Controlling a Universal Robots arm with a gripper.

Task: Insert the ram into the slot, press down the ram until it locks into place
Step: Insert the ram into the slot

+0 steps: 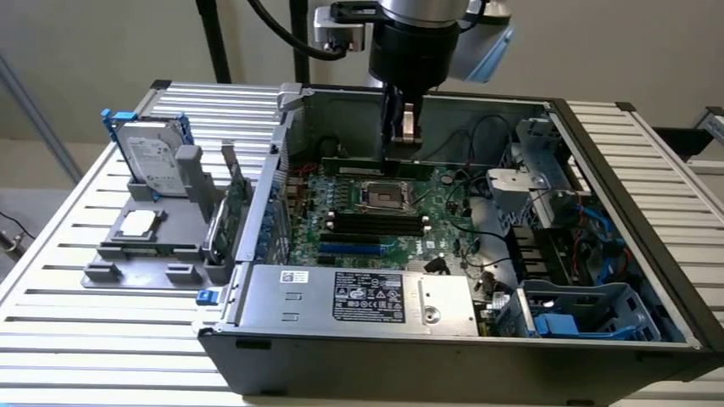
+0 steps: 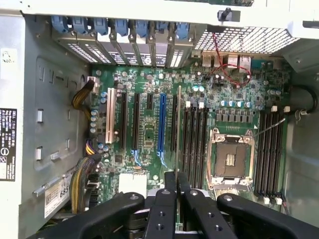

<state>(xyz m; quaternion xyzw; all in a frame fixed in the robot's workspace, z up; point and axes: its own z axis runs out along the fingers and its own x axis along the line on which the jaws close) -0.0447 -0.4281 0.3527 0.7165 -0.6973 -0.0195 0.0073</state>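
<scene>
**Ram held edge-down over the board, not in a slot**

Wide shot first: a slatted table point(image 1: 68, 254) carries the open case point(image 1: 453, 356), with the power supply point(image 1: 339, 297) along its near edge. Off to the exterior view's left, a grey holder point(image 1: 136, 246) props up a drive point(image 1: 153, 157).

Inside the case, the green board point(image 1: 442, 233) lies flat, with the CPU socket point(image 1: 385, 197) in the middle.

And here's the arm, straight down from the top of the exterior view. The gripper point(image 1: 405, 154) hangs inside the case, over the far part of the board. Its jaws are clamped on the ram point(image 1: 351, 167), gripping it near the middle of its length. The stick sits level, long side running across the exterior view, with both ends sticking out past the fingers point(image 1: 398, 127).

Now the wrist view. The gripper point(image 2: 177, 175) has the ram point(image 2: 179, 124) edge-on, just a thin line. It runs parallel to the black slots point(image 2: 195, 144) and falls between the blue slot point(image 2: 161, 124) and the nearest black one. The socket point(image 2: 230, 159) lies beyond that bank. The ram is above the board point(image 2: 149, 134), clear of every slot. I can't tell which slot it is lined up with.

In the exterior view, the same bank of black slots point(image 1: 368, 225) lies nearer the camera than the socket, all bare.
</scene>
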